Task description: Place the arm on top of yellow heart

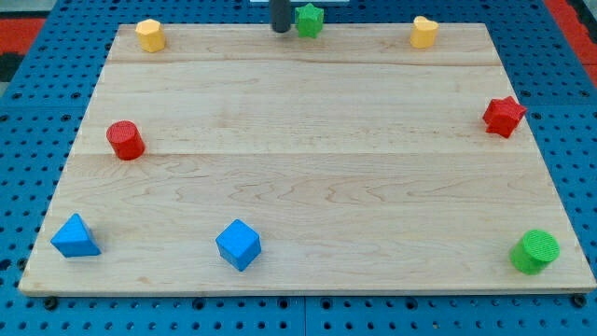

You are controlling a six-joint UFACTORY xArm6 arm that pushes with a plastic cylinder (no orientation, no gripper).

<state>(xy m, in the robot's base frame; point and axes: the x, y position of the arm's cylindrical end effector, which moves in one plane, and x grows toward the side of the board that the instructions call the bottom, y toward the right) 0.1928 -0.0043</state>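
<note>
The yellow heart (423, 32) sits near the board's top edge, right of centre. My tip (279, 29) is at the top edge near the middle, just left of a green star-like block (310, 20) and well left of the heart. The rod enters from the view's top.
A yellow hexagon block (149, 35) sits at top left. A red cylinder (124, 140) is at the left, a red star (504, 116) at the right. A blue triangle (75, 237) and blue cube (239, 245) are at the bottom left, a green cylinder (535, 252) at bottom right. The wooden board (308, 168) lies on blue pegboard.
</note>
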